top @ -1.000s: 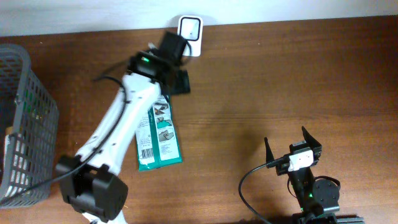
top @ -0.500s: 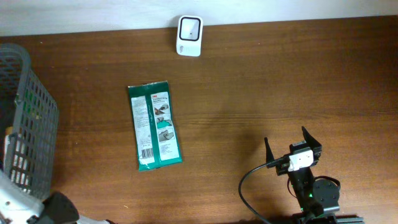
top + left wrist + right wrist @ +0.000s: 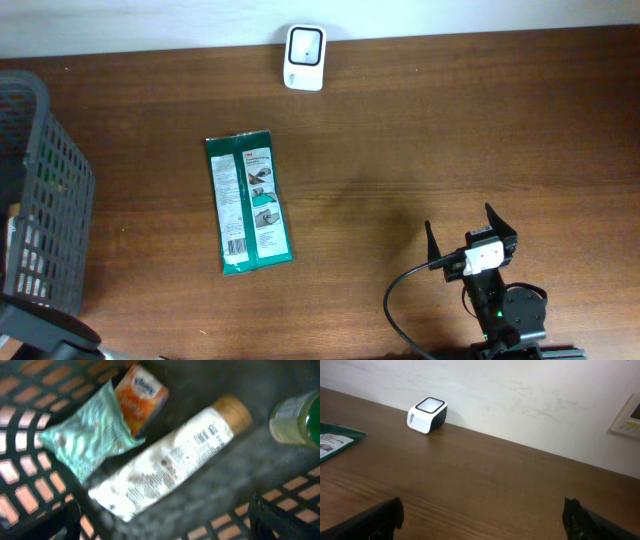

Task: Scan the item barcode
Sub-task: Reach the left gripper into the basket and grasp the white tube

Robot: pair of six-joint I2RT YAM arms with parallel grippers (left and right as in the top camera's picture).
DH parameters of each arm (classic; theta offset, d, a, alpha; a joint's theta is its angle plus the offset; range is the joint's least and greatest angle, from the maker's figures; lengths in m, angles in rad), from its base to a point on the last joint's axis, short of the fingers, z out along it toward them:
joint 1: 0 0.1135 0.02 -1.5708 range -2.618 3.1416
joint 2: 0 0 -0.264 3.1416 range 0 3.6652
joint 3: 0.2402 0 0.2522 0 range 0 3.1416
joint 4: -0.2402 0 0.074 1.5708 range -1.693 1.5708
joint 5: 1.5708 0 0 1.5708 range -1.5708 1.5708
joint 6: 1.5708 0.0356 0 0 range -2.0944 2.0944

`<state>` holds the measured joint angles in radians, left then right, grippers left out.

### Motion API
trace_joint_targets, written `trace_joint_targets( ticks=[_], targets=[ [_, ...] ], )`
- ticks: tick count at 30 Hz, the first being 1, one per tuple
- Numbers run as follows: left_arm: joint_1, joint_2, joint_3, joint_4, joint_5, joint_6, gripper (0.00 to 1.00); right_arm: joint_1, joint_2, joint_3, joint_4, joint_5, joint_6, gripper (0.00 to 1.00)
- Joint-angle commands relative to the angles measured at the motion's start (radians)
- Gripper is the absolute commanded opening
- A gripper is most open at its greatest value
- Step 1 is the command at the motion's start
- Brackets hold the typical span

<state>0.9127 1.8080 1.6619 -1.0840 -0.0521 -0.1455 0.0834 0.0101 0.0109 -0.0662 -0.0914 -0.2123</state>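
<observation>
Currently left claw (image 3: 165, 510) wide open, empty, over white tube (image 3: 165, 460); right claw (image 3: 482, 510) wide open, empty.

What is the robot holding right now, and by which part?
Nothing. The left gripper hangs open over the white bottle in the basket, and the right gripper is open above the table.

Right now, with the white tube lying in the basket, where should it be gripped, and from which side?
Grip the white tube across its narrow body, about the middle, coming down from above. It lies flat and slanted on the basket floor, so only its top and long sides seem reachable. The teal packet crowds its lower-left half, and this leaves the barcode near the brown cap uncovered.
</observation>
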Motion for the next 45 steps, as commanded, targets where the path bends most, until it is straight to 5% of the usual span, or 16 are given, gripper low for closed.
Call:
trace_joint_targets(
  ticks=[1,6,9,10,27,29,30,37,45],
  targets=[
    [0.002,0.009,-0.103,0.079,0.005,0.198,0.99,0.008,-0.004,-0.005,-0.004,-0.009,0.011,0.98],
    [-0.001,0.016,-0.252,0.187,0.004,0.343,0.87,0.008,-0.004,-0.005,-0.004,-0.009,0.011,0.98],
    [-0.001,0.028,-0.291,0.232,0.004,0.354,0.53,0.008,-0.004,-0.005,-0.004,-0.009,0.011,0.98],
    [-0.002,0.040,-0.291,0.233,0.004,0.354,0.51,0.008,-0.004,-0.005,-0.004,-0.009,0.011,0.98],
    [-0.087,0.306,-0.291,0.330,-0.225,0.357,0.50,0.008,-0.004,-0.005,-0.004,-0.009,0.011,0.98],
    [-0.087,0.321,-0.291,0.336,-0.221,0.356,0.07,0.008,-0.004,-0.005,-0.004,-0.009,0.011,0.98],
    [-0.088,0.319,-0.289,0.340,-0.222,0.356,0.00,0.008,-0.004,-0.005,-0.004,-0.009,0.011,0.98],
    [-0.095,0.201,-0.154,0.203,-0.190,0.311,0.00,0.008,-0.004,-0.005,-0.004,-0.009,0.011,0.98],
    [-0.205,-0.289,0.039,0.261,-0.134,0.311,0.00,0.008,-0.004,-0.005,-0.004,-0.009,0.011,0.98]
  ],
)
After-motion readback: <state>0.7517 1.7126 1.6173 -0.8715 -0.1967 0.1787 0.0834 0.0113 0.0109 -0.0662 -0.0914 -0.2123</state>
